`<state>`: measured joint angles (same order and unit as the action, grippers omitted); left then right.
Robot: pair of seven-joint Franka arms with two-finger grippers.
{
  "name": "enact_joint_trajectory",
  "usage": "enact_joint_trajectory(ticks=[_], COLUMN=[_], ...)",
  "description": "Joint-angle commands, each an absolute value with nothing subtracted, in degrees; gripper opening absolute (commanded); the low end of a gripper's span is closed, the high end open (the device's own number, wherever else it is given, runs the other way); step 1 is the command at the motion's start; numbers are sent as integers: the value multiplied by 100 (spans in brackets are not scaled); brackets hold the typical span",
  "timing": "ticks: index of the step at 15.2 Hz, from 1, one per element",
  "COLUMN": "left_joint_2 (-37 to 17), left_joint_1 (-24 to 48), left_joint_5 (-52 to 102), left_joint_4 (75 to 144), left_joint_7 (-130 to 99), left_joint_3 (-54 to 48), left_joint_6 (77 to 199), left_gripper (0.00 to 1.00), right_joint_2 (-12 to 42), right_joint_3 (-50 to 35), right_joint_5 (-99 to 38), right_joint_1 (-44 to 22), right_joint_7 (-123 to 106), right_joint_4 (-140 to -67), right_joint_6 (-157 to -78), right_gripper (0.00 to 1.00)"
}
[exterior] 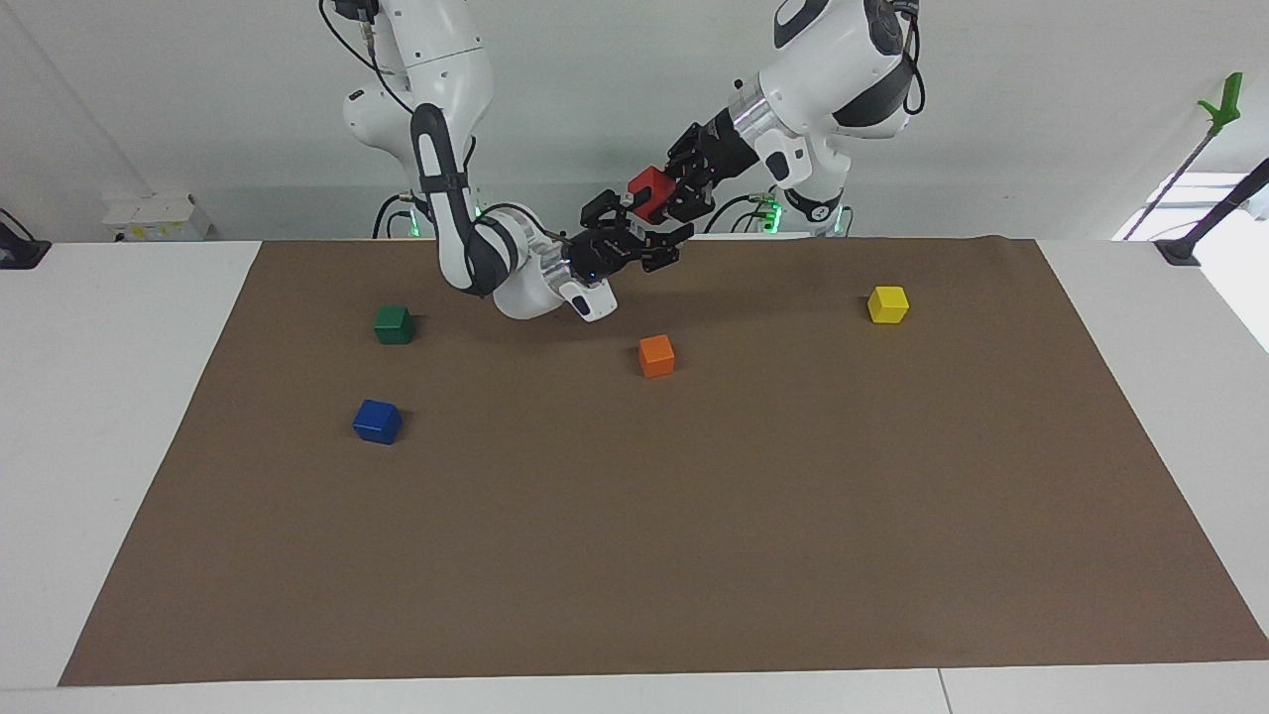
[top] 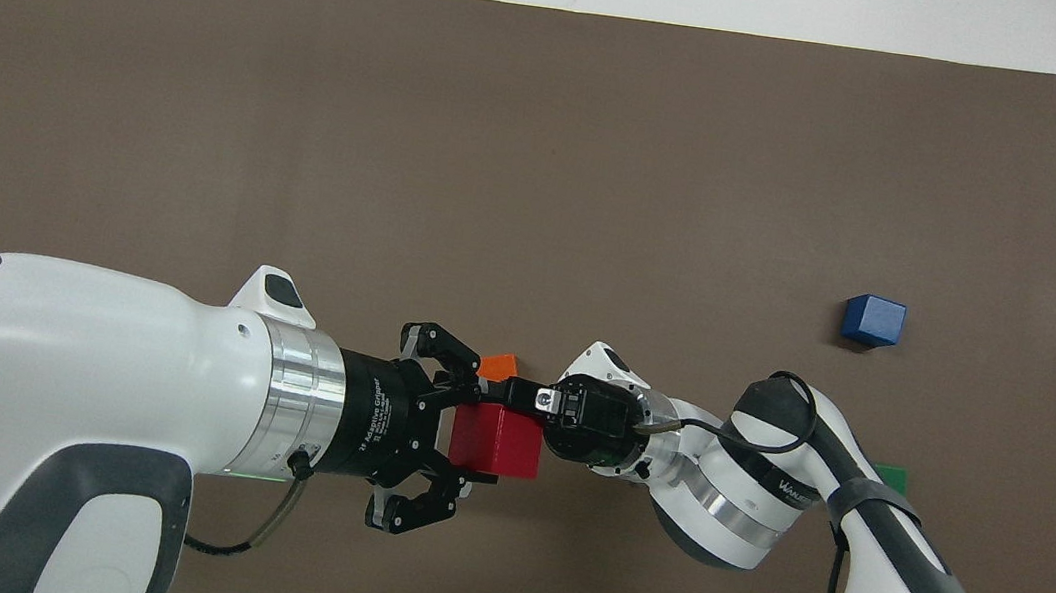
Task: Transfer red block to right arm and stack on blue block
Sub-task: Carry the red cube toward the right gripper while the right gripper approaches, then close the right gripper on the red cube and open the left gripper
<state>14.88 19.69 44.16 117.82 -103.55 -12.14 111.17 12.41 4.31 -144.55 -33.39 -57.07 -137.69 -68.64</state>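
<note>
From my console I saw both grippers meeting in the air over the robots' edge of the brown mat (exterior: 634, 555). The left gripper (exterior: 662, 196) had its jaws closed on the red block (exterior: 649, 190), holding it clear of the table. The right gripper (exterior: 634, 230) had its jaws spread wide around the same block, one finger above and one below in the facing view, but I could not tell whether either finger touched it.

From overhead, the right gripper (top: 516, 398) was seen from the side, its fingers reaching left toward the red block. The left gripper (top: 471, 436) covered part of the red block (top: 498, 441) there.

The orange block (exterior: 656, 355) sat on the mat under the joined grippers; overhead only a corner of the orange block (top: 499, 367) showed past the left gripper's fingers. The green block (exterior: 394, 324) was almost wholly hidden overhead by the right arm, a sliver showing (top: 891, 476). The blue block (exterior: 378, 420) lay in plain sight, well apart from both sets of jaws, toward the right arm's end. The yellow block (exterior: 887, 303) appeared only in the facing view.
</note>
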Motion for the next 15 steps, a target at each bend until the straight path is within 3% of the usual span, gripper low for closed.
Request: enact_joint_trajectory(ticks=[1, 15], left_joint_2=[1652, 1644], left_joint_1=[1995, 1907], left_joint_5=[4553, 4544], left_joint_4=[11944, 11953], left_joint_7=[-10406, -10389], left_joint_3=[-1151, -1116], left_joint_6=[11268, 11303], left_gripper=[0, 0], right_joint_2=[1292, 1151], right_joint_3=[422, 422], right_joint_5=[-14651, -14625], right_joint_1=[-3340, -3453], right_joint_7=[-5625, -5194], right_joint_4=[-13755, -13948], right_joint_6=[-6900, -6759], right_gripper=[90, 91])
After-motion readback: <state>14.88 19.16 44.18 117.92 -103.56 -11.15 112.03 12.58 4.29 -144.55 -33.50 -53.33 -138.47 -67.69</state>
